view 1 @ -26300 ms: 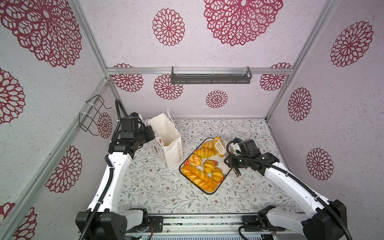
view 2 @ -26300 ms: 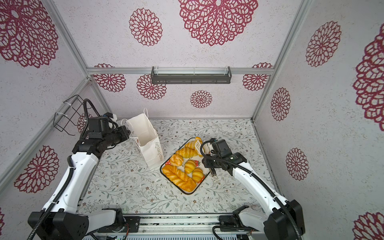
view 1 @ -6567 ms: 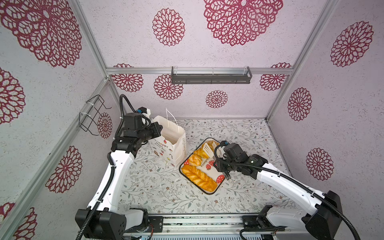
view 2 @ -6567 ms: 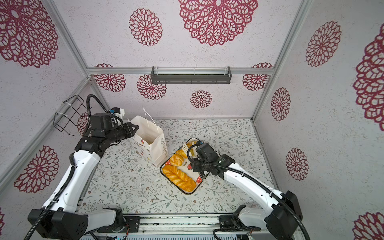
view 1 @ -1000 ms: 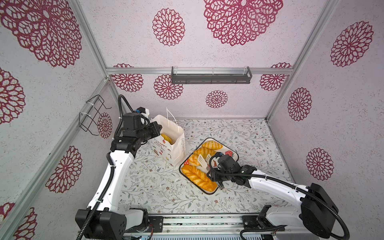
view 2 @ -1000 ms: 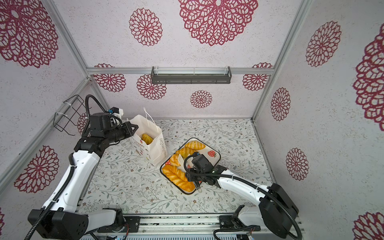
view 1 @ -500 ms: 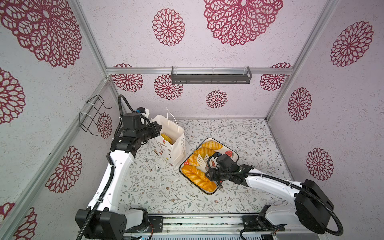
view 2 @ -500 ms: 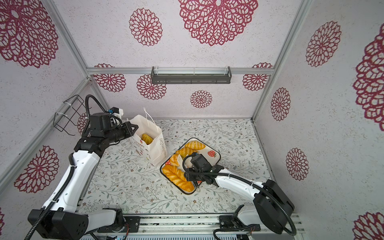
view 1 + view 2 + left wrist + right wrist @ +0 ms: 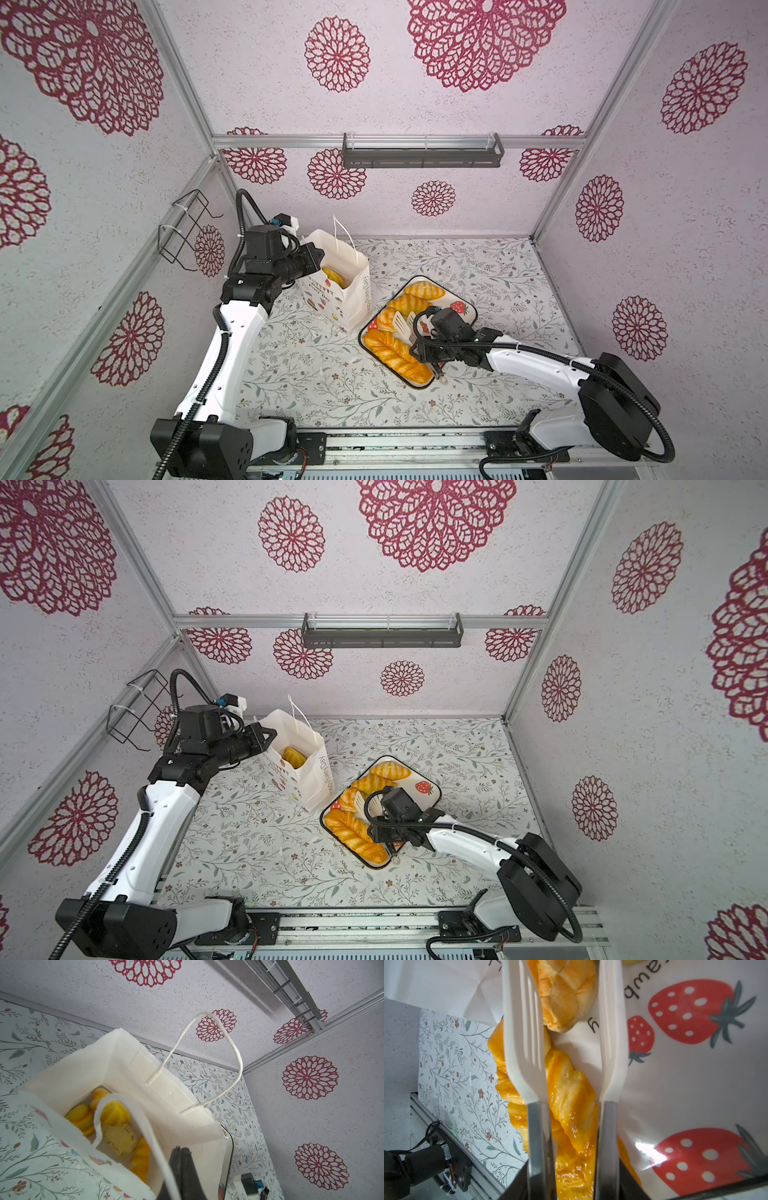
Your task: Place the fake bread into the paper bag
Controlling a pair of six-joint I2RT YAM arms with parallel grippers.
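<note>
1. Fake bread (image 9: 422,291) lies in two places in both top views. Several pieces are on the strawberry tray (image 9: 449,299), and a yellow piece shows inside the paper bag (image 9: 355,291). The bag stands upright just beside the tray's corner. The plaited loaf (image 9: 395,357) lies along the tray's near edge. The left gripper (image 9: 318,254) is at the bag's rim, on the side away from the tray. The right gripper (image 9: 418,351) hangs low over the tray.
2. The left wrist view looks down into the bag, which the top views hardly allow. At least four yellow pieces (image 9: 115,1111) lie on its bottom. The black fingers (image 9: 186,1167) are pressed together with no gap, and one cord handle (image 9: 145,1124) crosses in front of them. Whether paper is pinched between them cannot be told.
3. The right wrist view alone shows the tool closely. Two white slotted paddles (image 9: 525,1043) on metal stems stand a narrow way apart. One lies across the plaited loaf, and the other runs along its edge over the bare tray. A small roll (image 9: 566,995) lies between the paddle ends. Whether the paddles squeeze the loaf cannot be told.
</note>
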